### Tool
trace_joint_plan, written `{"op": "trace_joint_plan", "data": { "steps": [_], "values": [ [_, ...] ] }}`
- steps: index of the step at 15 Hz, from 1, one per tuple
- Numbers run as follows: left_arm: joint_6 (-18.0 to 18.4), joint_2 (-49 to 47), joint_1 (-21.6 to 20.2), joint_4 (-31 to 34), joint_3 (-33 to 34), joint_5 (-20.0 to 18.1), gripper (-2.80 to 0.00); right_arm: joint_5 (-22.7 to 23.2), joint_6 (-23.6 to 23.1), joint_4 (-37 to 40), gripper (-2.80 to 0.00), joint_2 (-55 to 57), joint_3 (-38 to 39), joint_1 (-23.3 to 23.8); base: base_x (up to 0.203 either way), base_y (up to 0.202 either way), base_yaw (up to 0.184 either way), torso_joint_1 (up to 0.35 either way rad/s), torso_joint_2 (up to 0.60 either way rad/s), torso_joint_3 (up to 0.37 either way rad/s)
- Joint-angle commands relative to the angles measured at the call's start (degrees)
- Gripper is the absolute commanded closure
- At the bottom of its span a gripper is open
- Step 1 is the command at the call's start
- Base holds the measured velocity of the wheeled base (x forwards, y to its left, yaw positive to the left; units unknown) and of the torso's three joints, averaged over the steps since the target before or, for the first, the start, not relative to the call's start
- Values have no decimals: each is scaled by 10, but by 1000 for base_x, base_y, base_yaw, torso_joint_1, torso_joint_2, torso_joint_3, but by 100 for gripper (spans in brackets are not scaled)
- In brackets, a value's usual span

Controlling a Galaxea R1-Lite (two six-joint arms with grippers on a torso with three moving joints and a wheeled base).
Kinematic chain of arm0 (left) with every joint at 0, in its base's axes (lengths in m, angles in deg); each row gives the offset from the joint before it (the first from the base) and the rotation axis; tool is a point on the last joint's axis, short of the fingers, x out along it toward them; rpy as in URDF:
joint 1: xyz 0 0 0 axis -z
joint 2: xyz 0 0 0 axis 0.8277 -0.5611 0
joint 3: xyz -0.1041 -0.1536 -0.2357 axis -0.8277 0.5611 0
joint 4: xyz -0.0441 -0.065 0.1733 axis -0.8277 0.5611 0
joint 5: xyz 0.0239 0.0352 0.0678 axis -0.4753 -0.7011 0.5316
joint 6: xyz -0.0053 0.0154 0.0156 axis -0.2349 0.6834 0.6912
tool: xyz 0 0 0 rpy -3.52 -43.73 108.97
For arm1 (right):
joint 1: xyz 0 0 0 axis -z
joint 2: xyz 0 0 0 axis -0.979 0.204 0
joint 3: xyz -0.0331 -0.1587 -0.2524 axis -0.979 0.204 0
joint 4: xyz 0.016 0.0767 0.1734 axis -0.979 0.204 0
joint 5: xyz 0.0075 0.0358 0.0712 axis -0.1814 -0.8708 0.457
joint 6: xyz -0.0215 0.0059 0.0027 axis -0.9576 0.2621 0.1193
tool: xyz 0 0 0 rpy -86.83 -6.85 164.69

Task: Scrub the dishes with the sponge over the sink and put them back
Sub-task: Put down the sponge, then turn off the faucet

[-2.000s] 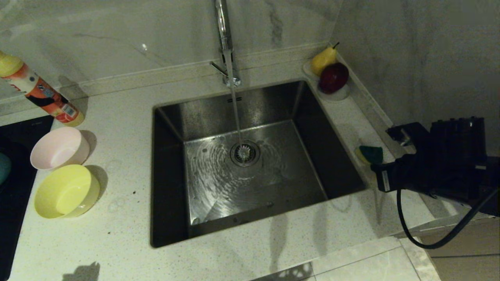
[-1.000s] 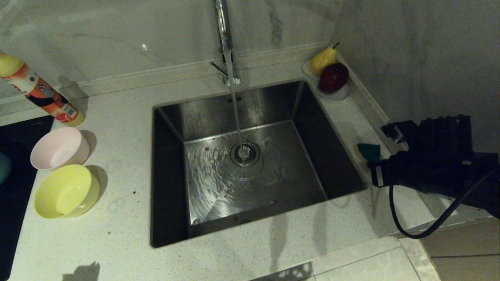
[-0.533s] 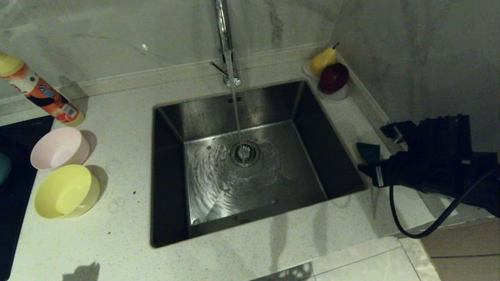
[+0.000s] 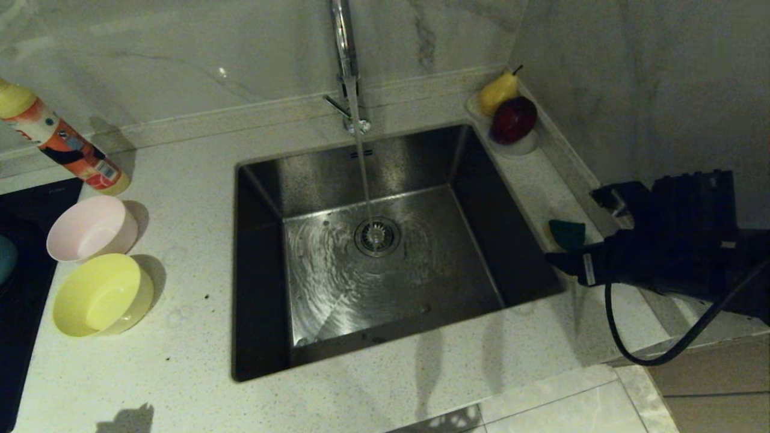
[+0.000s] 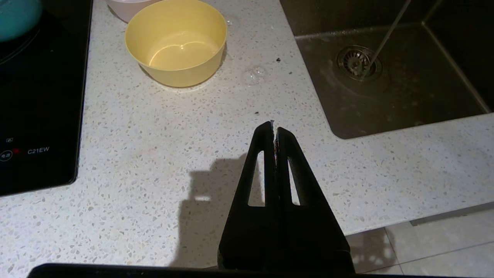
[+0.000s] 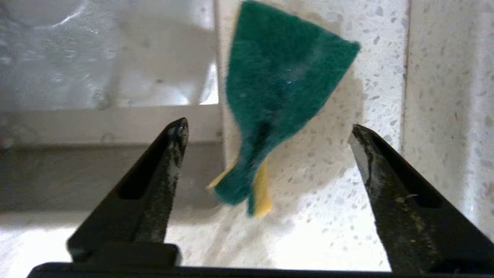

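The sponge point(image 4: 564, 236), green face up, lies on the narrow counter strip at the sink's right rim. My right gripper point(image 4: 576, 227) stands open around it, one finger on each side and neither touching. In the right wrist view the sponge point(image 6: 281, 77) looks pinched at its near end, between the wide-open right gripper point(image 6: 268, 127). The pink bowl point(image 4: 90, 228) and yellow bowl point(image 4: 99, 294) sit left of the sink point(image 4: 264, 180), with the blue bowl point(image 4: 5, 258) at the view's edge on the cooktop. My left gripper point(image 5: 274, 129) hangs shut over the front counter, holding nothing.
Water runs from the faucet point(image 4: 344, 60) onto the drain point(image 4: 377, 236). A white dish with a pear and an apple point(image 4: 511, 114) sits at the back right corner. A cleaner bottle point(image 4: 60, 144) leans at the back left. The black cooktop point(image 4: 18, 300) borders the left; a wall stands close on the right.
My right gripper's jaws have spread wide apart around the sponge. The sponge has stayed on the counter by the sink rim. The left arm has not moved.
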Motion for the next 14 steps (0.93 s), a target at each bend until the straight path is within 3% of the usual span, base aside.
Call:
{"op": "trace_joint_plan", "data": {
  "steps": [1, 3, 4, 5, 9, 14],
  "values": [
    [0, 0, 0, 0, 23, 1, 0, 2, 1, 6, -280, -29, -3, -5, 0, 0, 0, 0, 0, 0],
    [0, 0, 0, 0, 23, 1, 0, 3, 1, 5, -280, -56, -3, -11, 0, 0, 0, 0, 0, 0],
    [0, 0, 0, 0, 23, 1, 0, 3, 1, 3, -193, -62, -3, -13, 0, 0, 0, 0, 0, 0],
    [0, 0, 0, 0, 23, 1, 0, 2, 1, 3, 0, -63, -3, -14, 0, 0, 0, 0, 0, 0],
    [0, 0, 0, 0, 23, 1, 0, 7, -2, 5, 0, -151, 24, -36, 0, 0, 0, 0, 0, 0],
    [0, 0, 0, 0, 23, 1, 0, 59, -3, 13, 0, -277, 102, -52, 0, 0, 0, 0, 0, 0]
  ]
}}
